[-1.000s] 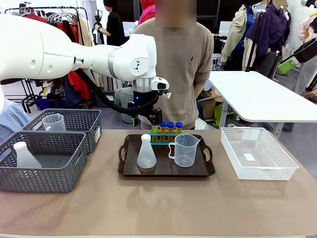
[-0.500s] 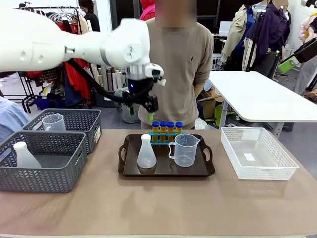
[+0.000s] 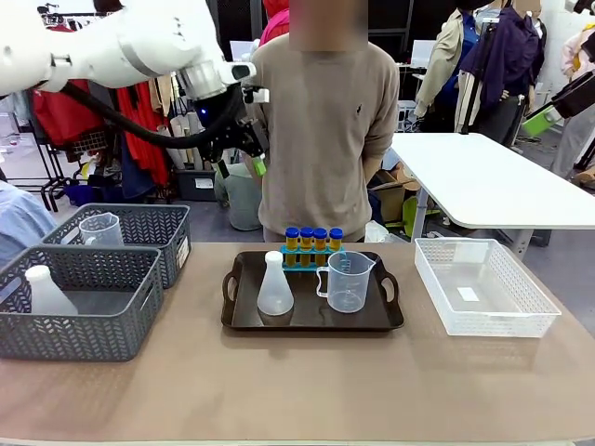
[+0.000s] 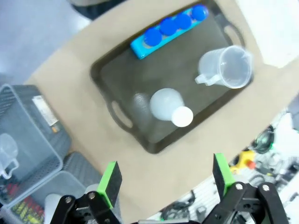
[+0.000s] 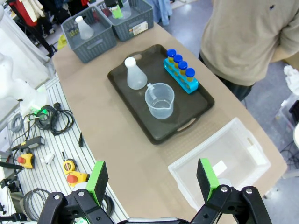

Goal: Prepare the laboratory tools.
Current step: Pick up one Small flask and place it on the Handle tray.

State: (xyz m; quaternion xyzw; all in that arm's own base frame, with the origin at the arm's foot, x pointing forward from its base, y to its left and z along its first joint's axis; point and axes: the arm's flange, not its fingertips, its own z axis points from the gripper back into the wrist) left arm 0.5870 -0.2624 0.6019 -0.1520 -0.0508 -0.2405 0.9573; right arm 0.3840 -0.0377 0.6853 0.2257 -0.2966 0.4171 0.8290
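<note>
A dark tray [image 3: 307, 318] in the middle of the table carries a translucent white conical flask [image 3: 275, 286], a clear handled measuring beaker [image 3: 349, 282] and a blue rack [image 3: 299, 263] holding several blue-capped yellow tubes [image 3: 307, 242]. High above the table's left my left gripper [image 3: 240, 169] hangs open and empty. Its wrist view looks down between the spread fingers of the left gripper [image 4: 166, 177] onto the flask [image 4: 168, 105], beaker [image 4: 226, 67] and rack [image 4: 170, 28]. The right gripper [image 5: 152, 179] is open and empty, high up at the far right.
Two grey woven baskets stand at the left: the near one [image 3: 79, 321] holds another flask [image 3: 46, 291], the far one [image 3: 139, 228] another beaker [image 3: 100, 229]. A white mesh basket [image 3: 483, 286] sits at the right. A person [image 3: 325, 139] stands behind the table's far edge.
My left arm has risen and swung left, away from the rack at the back of the tray. Its gripper stayed open. The things on the tray have not moved.
</note>
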